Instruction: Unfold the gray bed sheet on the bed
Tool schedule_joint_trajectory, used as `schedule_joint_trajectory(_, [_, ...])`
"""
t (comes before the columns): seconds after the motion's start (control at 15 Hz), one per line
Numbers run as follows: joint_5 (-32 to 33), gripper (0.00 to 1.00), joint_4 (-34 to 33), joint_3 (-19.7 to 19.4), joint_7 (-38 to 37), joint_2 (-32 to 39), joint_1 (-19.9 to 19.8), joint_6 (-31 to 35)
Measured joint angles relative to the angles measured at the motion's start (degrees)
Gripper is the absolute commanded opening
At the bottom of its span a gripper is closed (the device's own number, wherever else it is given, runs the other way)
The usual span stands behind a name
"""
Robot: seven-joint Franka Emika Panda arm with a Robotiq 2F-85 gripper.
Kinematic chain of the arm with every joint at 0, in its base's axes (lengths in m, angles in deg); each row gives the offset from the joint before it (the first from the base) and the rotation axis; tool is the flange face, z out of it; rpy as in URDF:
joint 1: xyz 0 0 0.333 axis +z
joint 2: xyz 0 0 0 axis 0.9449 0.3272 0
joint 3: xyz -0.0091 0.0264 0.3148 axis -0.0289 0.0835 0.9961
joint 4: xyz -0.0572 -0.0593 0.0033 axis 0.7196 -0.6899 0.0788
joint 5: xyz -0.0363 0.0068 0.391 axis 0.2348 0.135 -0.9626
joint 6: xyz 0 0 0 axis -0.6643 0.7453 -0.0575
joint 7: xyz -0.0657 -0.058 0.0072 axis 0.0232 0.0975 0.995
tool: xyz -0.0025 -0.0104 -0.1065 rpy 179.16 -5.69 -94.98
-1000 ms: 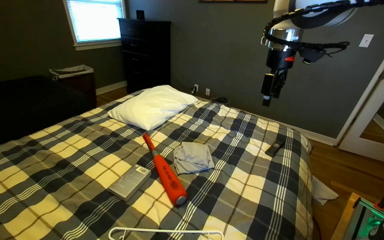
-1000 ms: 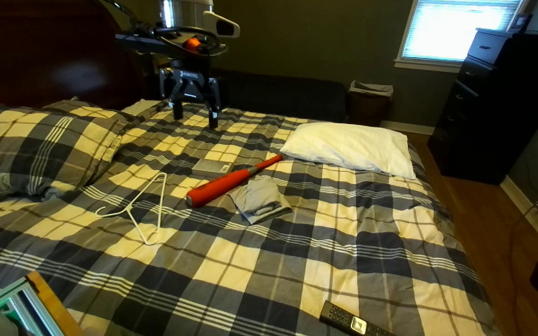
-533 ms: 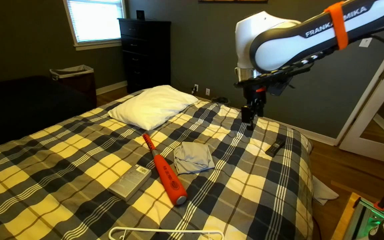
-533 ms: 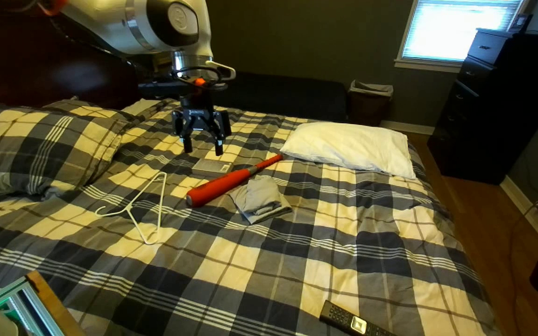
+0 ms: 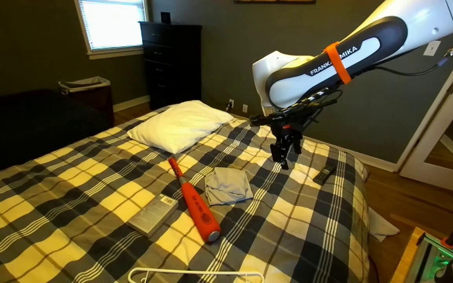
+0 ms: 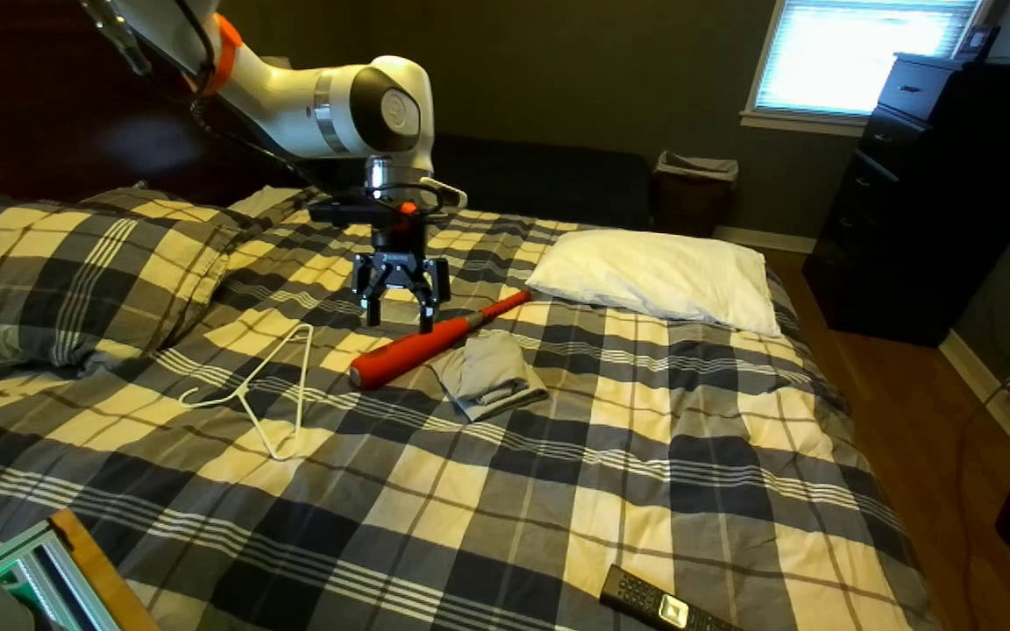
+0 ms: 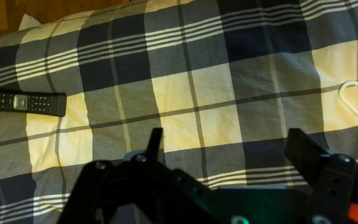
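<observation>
The gray bed sheet (image 5: 228,185) is a small wrinkled, folded bundle on the plaid bed (image 5: 297,228), beside the red bat. It also shows in an exterior view (image 6: 489,375), with a fold standing on top. My gripper (image 5: 290,158) points down above the bed, apart from the sheet. In an exterior view the gripper (image 6: 400,320) appears up and to the left of the sheet. In the wrist view the fingers (image 7: 225,132) are wide apart with nothing between them; only the plaid cover shows below. The sheet is out of the wrist view.
The red bat (image 5: 199,210) lies beside the sheet, with a gray box (image 5: 153,215) beyond it. A white pillow (image 5: 179,125) lies toward the far end. A white hanger (image 6: 302,394) and a black remote (image 7: 26,102) also lie on the bed.
The arm has come down from high up and reached farther over the bed, bringing the gripper lower and closer to the sheet. The gripper stays open. The sheet and other objects have not moved.
</observation>
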Motion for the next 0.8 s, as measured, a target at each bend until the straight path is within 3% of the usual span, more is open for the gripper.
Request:
schedule_joint_trajectory(0.4, [12.4, 1.00, 2.5, -2.7, -5.0, 5.0, 0.6, 20.7])
schedule_joint_trajectory(0.8, [10.2, 1.00, -0.7, -5.0, -5.5, 10.0, -0.3, 20.1])
